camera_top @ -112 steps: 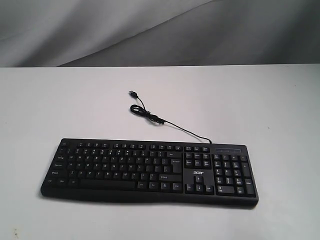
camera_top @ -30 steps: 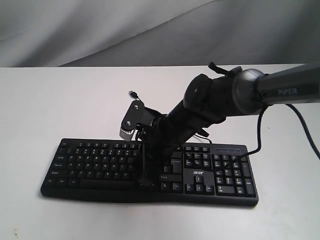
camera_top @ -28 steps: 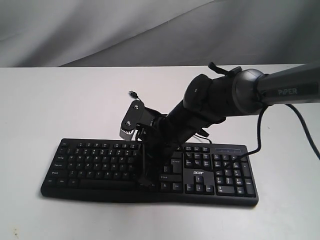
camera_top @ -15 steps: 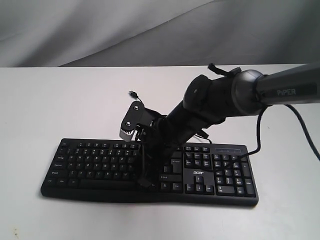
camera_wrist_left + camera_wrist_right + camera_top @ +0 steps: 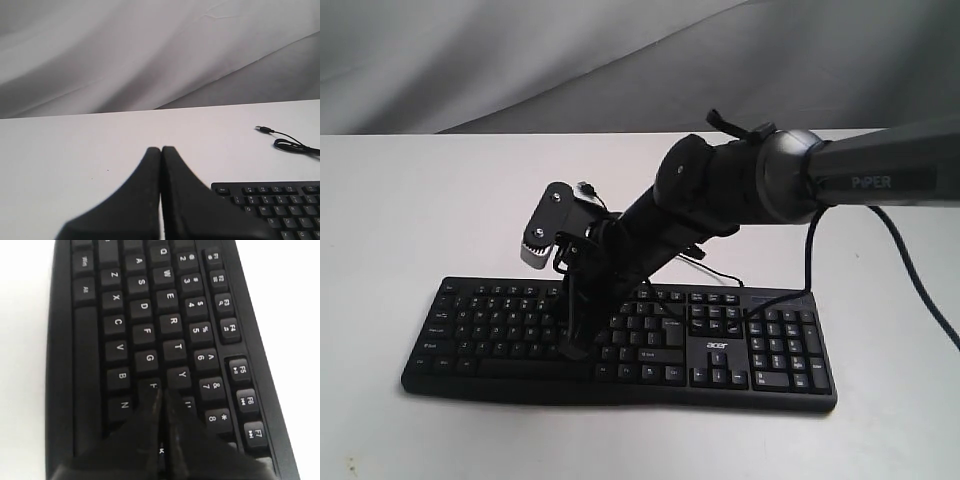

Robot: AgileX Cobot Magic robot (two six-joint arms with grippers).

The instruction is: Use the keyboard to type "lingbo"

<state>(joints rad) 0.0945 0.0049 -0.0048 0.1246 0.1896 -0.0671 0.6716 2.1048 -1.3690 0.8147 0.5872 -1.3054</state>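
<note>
The black keyboard (image 5: 770, 350) lies across the front of the white table, acer logo near the number pad. My right gripper (image 5: 575, 350) reaches across from the right and points down at the middle of the letter block, jaws shut with nothing between them. In the right wrist view its tips (image 5: 161, 390) sit at the H and U keys of the keyboard (image 5: 145, 305); whether they press a key I cannot tell. My left gripper (image 5: 161, 148) is shut and empty, off the keyboard's corner (image 5: 270, 200) above bare table, and does not show in the exterior view.
The keyboard's thin black USB cable (image 5: 287, 145) lies coiled on the table behind the keyboard, its plug (image 5: 585, 187) just beyond the right wrist. The right arm (image 5: 880, 175) spans the right half of the scene. Grey cloth hangs behind the table.
The right arm has swung left along the keyboard, carrying its shut tips from the right end of the letter block to its middle. Earlier still, no arm was over the keyboard.
</note>
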